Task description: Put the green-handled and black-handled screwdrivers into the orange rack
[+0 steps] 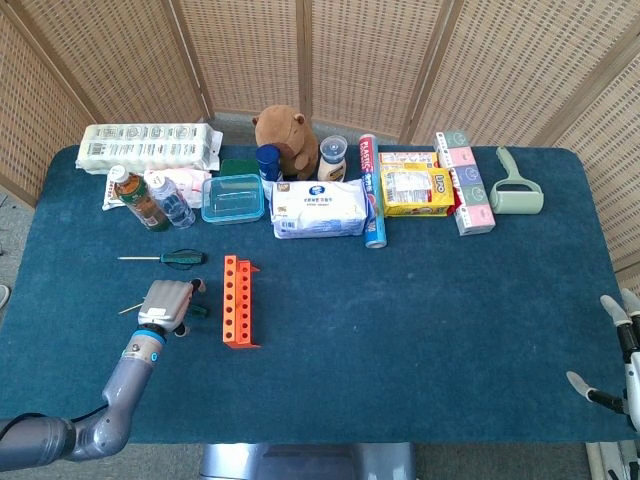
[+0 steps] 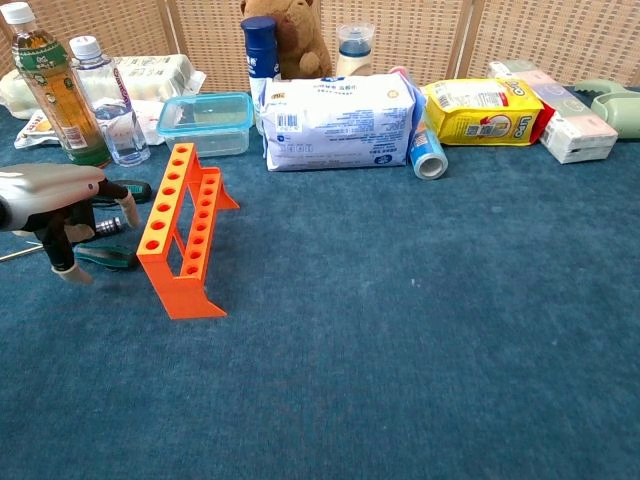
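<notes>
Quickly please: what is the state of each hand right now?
Left hand: over a screwdriver beside the orange rack; whether it grips it cannot be told.
Right hand: open, holding nothing, at the table's edge.

The left hand (image 1: pixel 167 302) hides most of the green-handled screwdriver (image 2: pixel 108 257).

Matt blue carpet-like cloth covers the worktop (image 2: pixel 420 340); the orange rack (image 2: pixel 185 235) looks smooth plastic, the left hand (image 2: pixel 50 195) satin grey metal.
</notes>
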You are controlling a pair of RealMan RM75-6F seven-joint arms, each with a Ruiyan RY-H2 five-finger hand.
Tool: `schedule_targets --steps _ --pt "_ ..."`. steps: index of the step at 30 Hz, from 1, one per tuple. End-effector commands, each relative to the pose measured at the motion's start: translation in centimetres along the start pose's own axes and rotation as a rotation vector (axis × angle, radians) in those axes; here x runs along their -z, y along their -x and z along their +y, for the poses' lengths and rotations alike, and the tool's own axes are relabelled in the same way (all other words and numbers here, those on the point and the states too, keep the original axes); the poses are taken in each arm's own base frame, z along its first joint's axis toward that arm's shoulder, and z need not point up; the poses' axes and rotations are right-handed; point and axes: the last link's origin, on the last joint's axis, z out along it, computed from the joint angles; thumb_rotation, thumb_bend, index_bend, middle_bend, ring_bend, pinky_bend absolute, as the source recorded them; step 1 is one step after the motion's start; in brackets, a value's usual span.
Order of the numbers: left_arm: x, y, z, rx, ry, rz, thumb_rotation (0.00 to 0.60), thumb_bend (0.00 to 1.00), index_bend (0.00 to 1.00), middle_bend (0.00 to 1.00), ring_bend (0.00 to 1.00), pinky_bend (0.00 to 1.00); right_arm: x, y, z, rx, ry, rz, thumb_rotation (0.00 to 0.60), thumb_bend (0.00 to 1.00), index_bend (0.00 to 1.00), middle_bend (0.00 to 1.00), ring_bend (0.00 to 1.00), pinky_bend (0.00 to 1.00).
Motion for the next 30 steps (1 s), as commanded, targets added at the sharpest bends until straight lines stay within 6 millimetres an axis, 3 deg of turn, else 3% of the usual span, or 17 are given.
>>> schedule_targets --steps 1,10,30 --pt "-0.21 0.35 0.5 0.01 0.013 0.003 0.6 0.19 0.34 0.96 0.89 0.87 -0.02 -0.03 0.03 -0.003 0.0 0.0 0.6 0.0 0.1 0.0 0.0 0.0" --pt "-0.32 0.81 1.28 -0.019 0.007 0.014 0.6 0.24 0.38 0.96 0.89 0.87 0.01 -0.21 0.1 -0.016 -0.001 0.001 0.6 0.0 0.1 0.0 0.0 0.0" --pt "-0.37 1.29 1.3 -0.071 -0.023 0.031 0.6 0.26 0.46 0.96 0.89 0.87 0.01 -0.19 0.05 -0.027 -0.007 -0.005 0.6 0.0 0.1 0.0 0.0 0.0"
